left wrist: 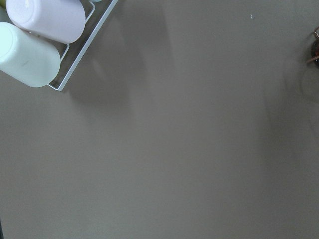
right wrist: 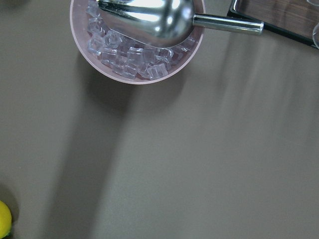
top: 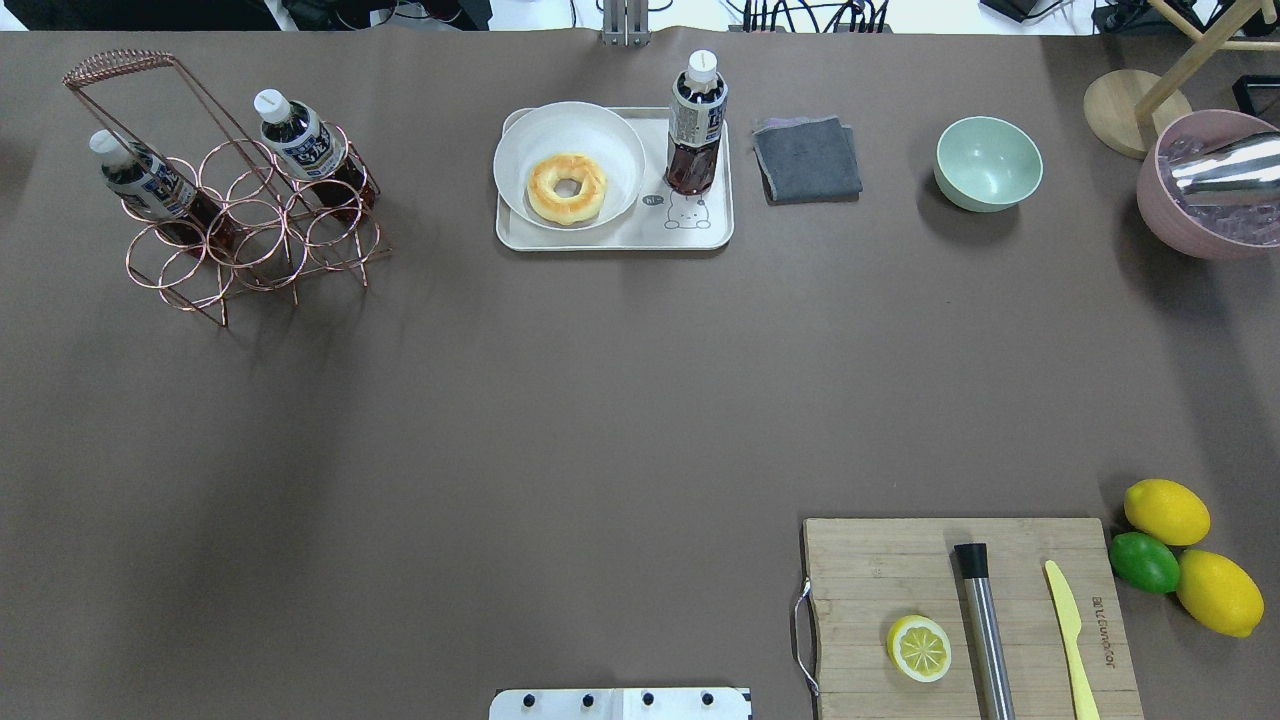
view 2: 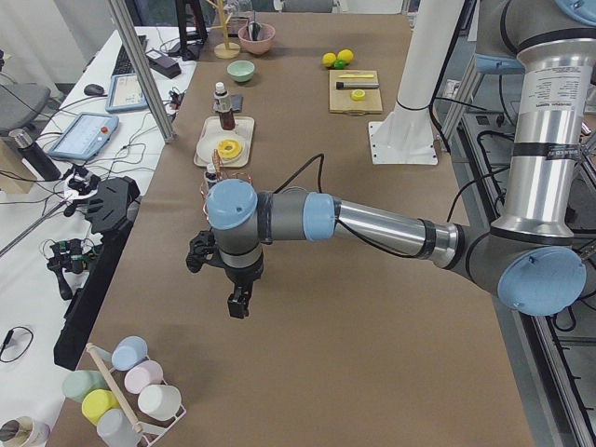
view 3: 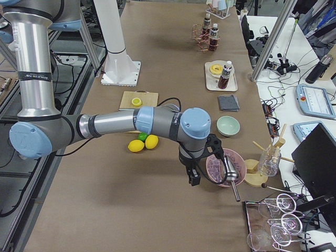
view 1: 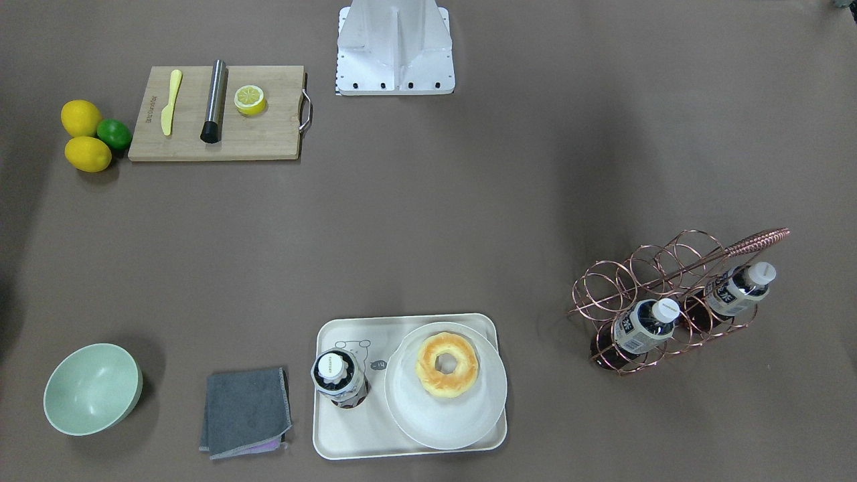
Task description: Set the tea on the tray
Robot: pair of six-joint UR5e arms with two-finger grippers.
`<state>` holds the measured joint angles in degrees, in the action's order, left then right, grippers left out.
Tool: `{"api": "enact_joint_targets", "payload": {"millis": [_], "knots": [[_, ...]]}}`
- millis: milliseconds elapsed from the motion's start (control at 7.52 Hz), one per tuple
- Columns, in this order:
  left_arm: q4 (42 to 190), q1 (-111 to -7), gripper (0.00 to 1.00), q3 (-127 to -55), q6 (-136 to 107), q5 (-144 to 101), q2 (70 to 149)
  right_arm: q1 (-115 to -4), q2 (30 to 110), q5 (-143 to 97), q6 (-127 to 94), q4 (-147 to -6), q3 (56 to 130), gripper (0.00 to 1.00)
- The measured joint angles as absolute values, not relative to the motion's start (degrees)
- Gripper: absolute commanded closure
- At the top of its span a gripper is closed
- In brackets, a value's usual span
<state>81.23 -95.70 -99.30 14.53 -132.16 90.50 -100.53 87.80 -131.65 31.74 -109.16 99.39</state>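
At the middle of the worktop's far edge, the tea (top: 697,125) stands upright on the tray (top: 615,236), so my task looks done; my left gripper (view 2: 238,303) and right gripper (view 3: 195,178) are both empty, though whether either is open I cannot tell.

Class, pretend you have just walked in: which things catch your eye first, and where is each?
A golden doughnut on a round plate shares the cream tray with an upright tea bottle, at the table's far edge from the robot. To the robot's left, a copper wire rack holds two matching bottles.
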Motion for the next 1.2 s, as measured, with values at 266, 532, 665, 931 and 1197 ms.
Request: {"api": "enact_joint_targets", "payload": {"millis": [266,532,665,931,1197], "knots": [[89.8,-96.0,0.03,-97.3,14.4,-131.2,87.3,-99.4,87.9,-131.8,30.3,-109.2,100.7,0.00],[92.0,-96.1,0.03,-96.5,14.4,-129.9,86.1,-98.9,88.1,-131.8,29.8,-109.2,102.0,0.00],[92.1,-96.1,0.03,-96.7,14.2,-129.9,85.9,-98.9,88.4,-131.7,29.8,-109.2,102.3,0.00],[91.8,-96.1,0.03,-97.3,14.1,-130.1,85.7,-98.3,90.0,-131.6,29.9,-109.2,102.2,0.00],[91.7,-96.5,0.03,-97.6,14.2,-131.0,85.4,-95.8,90.6,-131.3,30.0,-109.1,102.0,0.00]]}}
